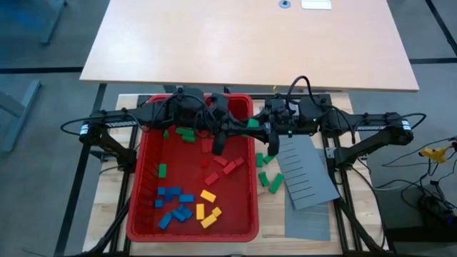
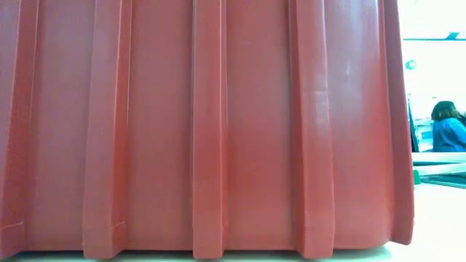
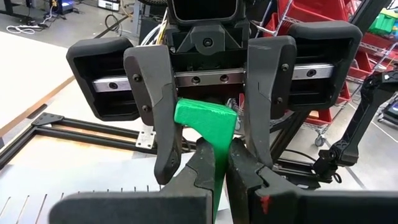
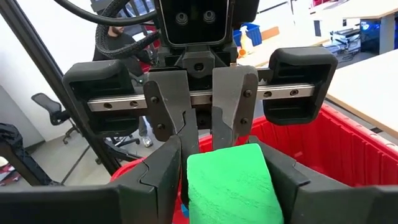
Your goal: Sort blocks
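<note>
Left gripper (image 3: 221, 163) pinches the green block (image 3: 205, 118) tight; right gripper (image 4: 217, 163) faces it from 3 o'clock, spread loosely around the block's free end.

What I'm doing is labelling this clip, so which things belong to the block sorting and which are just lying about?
Job: green block in the left gripper, at the right gripper; loose green blocks beside the red bin; red blocks, blue blocks, yellow blocks inside it.
Lying about: red bin, grey panels, tan tabletop, person in the background.
</note>
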You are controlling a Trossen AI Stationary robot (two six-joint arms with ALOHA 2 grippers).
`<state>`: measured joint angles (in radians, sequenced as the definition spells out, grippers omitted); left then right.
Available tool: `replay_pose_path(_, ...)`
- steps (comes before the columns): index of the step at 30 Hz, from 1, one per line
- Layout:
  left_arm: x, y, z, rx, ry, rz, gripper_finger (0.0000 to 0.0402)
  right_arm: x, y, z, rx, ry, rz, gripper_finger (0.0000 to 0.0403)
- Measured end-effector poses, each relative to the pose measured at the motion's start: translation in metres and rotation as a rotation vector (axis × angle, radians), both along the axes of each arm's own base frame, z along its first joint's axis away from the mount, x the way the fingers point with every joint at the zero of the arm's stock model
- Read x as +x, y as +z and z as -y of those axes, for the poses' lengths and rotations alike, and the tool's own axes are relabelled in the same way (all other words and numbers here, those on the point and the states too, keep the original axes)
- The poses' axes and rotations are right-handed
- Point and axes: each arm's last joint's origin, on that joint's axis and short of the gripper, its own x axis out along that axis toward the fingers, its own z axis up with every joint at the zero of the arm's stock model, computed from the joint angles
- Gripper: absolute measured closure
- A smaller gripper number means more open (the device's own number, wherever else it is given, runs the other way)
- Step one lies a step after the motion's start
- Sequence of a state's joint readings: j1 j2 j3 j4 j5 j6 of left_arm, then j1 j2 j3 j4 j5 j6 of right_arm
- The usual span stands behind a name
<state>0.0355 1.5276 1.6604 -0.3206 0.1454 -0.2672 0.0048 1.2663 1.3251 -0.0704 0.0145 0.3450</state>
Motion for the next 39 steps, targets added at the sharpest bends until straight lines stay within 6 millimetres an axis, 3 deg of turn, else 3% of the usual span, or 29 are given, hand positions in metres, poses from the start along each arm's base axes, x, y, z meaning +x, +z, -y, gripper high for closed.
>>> replay_pose_path(6,0.000,0.000,0.000,0.004,-0.012,-0.004,0.0400,0.000,0.000,-0.001,-0.008,0.015,0.002,0.0285)
replay_pose_path(9,-0.001,-0.001,0.001,0.001,-0.009,-0.019,0.0380,0.000,0.000,-0.001,-0.014,0.018,0.001,0.0300)
replay_pose_path(23,-0.003,-0.011,0.001,-0.009,-0.007,-0.123,0.0159,0.001,-0.006,0.001,-0.019,-0.001,-0.052,0.0302)
replay_pose_path(27,-0.009,-0.023,0.001,-0.024,-0.017,-0.259,0.0111,-0.001,-0.005,0.000,-0.019,0.009,-0.061,0.0298)
replay_pose_path(34,-0.022,-0.044,0.001,-0.021,-0.019,-0.517,0.0089,-0.017,-0.017,0.000,0.014,0.009,-0.248,0.0310)
replay_pose_path(39,-0.028,-0.050,0.000,0.003,0.002,-0.596,0.0090,-0.040,-0.024,-0.001,0.085,0.006,-0.432,0.0319)
